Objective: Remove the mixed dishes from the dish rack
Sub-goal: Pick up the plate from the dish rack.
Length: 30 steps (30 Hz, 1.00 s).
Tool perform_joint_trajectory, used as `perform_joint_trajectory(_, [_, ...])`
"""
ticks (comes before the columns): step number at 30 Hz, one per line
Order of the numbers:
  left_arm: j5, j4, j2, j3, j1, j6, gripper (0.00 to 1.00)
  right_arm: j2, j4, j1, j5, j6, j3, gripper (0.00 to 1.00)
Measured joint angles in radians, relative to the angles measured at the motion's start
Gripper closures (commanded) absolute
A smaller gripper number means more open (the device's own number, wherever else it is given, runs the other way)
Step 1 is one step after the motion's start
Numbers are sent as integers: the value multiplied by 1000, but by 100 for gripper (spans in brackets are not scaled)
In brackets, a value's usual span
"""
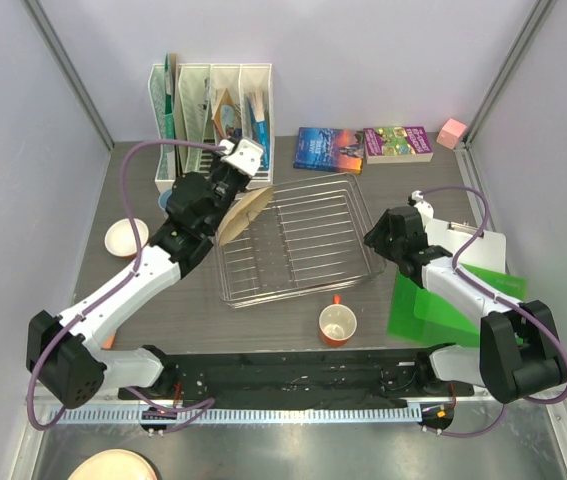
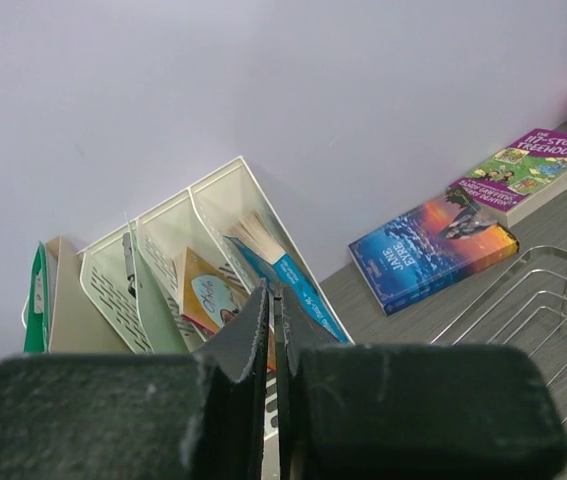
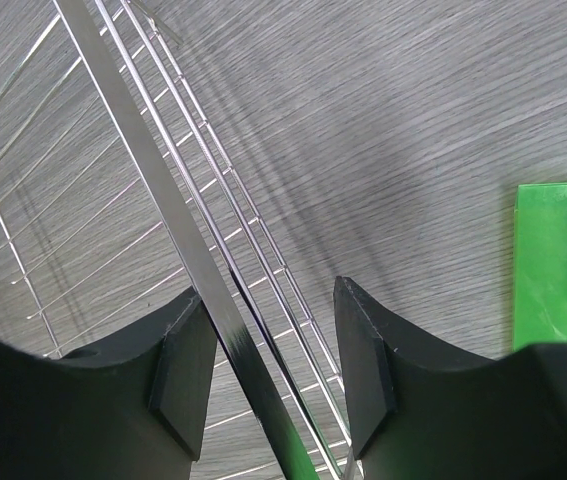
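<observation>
The chrome wire dish rack [image 1: 303,240] lies in the middle of the table. A beige round plate [image 1: 243,215] stands tilted on edge at the rack's left end. My left gripper [image 1: 231,200] is shut on nothing; in the left wrist view its fingers [image 2: 253,340] are pressed together with nothing between them. My right gripper [image 1: 376,240] is open, with its jaws on either side of the rack's right rim [image 3: 163,190]. An orange mug [image 1: 338,325] with a white inside stands upright in front of the rack. A small bowl [image 1: 126,238] with a cream inside sits at the left. No pink cup is in view.
A white slotted file holder [image 1: 213,105] stands at the back left, with two books [image 1: 328,148] and a pink block [image 1: 453,132] along the back wall. Green sheets [image 1: 433,300] lie under my right arm. A bluish thing [image 1: 166,199] is partly hidden behind my left arm.
</observation>
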Motion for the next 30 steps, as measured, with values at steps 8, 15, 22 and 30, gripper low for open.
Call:
perform_joint_trajectory(8, [-17, -45, 0, -24, 0, -30, 0, 1, 2, 0, 0, 0, 0, 47])
perform_joint_trajectory(15, [-70, -188, -16, -40, -1, -133, 0, 1, 7, 0, -3, 0, -2, 47])
perform_joint_trajectory(22, [-147, -283, -113, -119, -6, -183, 0, 1, 31, 0, -7, 0, -11, 47])
perform_joint_trajectory(30, [-117, -234, -324, -382, -14, -133, 0, 7, 84, -4, -19, 2, -25, 47])
